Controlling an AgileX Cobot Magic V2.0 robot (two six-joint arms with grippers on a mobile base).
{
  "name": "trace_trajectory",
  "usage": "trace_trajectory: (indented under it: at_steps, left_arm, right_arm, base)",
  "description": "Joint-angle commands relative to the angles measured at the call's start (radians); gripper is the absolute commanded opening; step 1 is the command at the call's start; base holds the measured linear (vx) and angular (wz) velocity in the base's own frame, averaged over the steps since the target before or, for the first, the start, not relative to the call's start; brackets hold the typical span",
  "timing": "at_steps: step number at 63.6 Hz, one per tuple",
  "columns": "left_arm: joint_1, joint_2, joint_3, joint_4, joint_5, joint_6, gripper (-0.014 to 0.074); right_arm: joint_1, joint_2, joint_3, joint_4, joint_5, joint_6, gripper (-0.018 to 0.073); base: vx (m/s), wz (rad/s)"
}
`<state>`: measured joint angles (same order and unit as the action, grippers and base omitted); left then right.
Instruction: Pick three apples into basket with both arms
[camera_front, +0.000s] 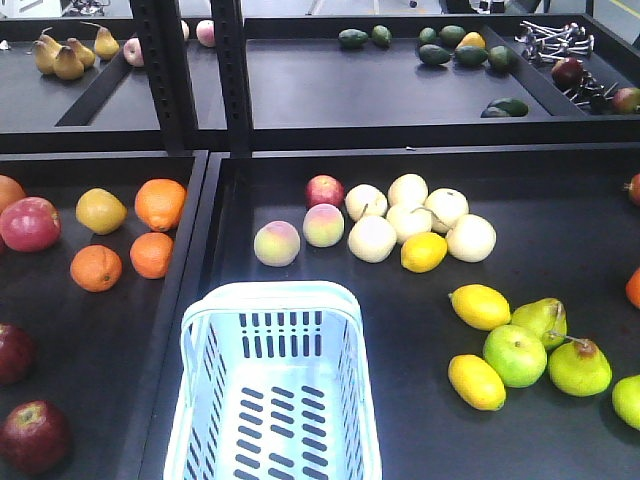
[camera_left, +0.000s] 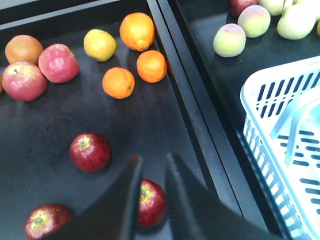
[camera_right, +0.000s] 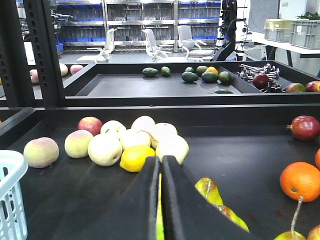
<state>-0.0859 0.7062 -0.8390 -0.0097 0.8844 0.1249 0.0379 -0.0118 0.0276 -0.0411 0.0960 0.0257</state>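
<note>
Overhead, the left tool (camera_left: 152, 157) hangs released, its two black fingers apart, above the dark desk (camera_left: 35, 135). One dark red apple (camera_left: 150, 202) shows in the gap between the fingers, back from their tips; whether they touch it cannot be told. A second apple (camera_left: 90, 151) lies left of the tips and slightly ahead. A third apple (camera_left: 46, 221) lies farther left, about level with the first. Oranges (camera_left: 119, 82) sit well ahead of the tool. The basket (camera_left: 280, 72) stands to the tool's right, beyond a black divider (camera_left: 192, 115). The right tool (camera_right: 160, 160) is clenched to a thin slit and grasps nothing. A lemon (camera_right: 135, 159) lies just ahead of its tips, and the basket's corner shows at its far left.
</note>
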Motion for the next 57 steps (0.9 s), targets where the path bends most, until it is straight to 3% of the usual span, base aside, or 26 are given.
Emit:
trace_trajectory:
  at_steps: [1,13,16,24,31,41,47,57]
  left_arm:
    - [-0.001,0.003,-0.035,-0.003,-0.054,-0.002,0.0338]
    - [-0.001,0.003,-0.035,-0.021,-0.052,-0.039,0.0688]
    - [-0.001,0.003,-0.035,-0.03,-0.053,-0.043,0.0736]
    - [-0.001,0.003,-0.035,-0.032,-0.074,-0.018,0.0721]
    - [-0.003,0.009,-0.035,-0.106,-0.096,0.119,0.0708]
    - [-0.013,0.056,-0.035,-0.312,-0.134,0.374,0.0694]
    - [-0.086,0.105,-0.036,-0.383,-0.157,0.527,0.0688]
    - [-0.245,0.186,-0.037,-0.391,-0.24,0.703,0.068]
  right_arm:
    - [-0.006,-0.01,0.014,-0.008,-0.079,0.0,-0.0008]
    - [-0.006,-0.01,0.014,-0.008,-0.079,0.0,-0.0008]
    - [-0.006,-0.01,0.014,-0.008,-0.079,0.0,-0.0008]
    - [-0.006,-0.01,0.014,-0.008,-0.079,0.0,-0.0008]
    - [-0.006,-0.01,0.014,-0.008,-0.079,0.0,-0.0008]
    - [-0.006,-0.01,0.014,-0.008,-0.079,0.0,-0.0008]
    - [-0.006,-0.01,0.014,-0.008,-0.079,0.0,-0.0008]
    - [-0.006,-0.01,0.014,-0.008,-0.079,0.0,-0.0008]
  base:
    - [0.0,0.0]
    - [0.0,0.0]
    - [0.0,0.0]
    - [0.0,0.0]
    - [0.0,0.0]
    - [0.0,0.0]
    - [0.0,0.0]
    - [0.0,0.0]
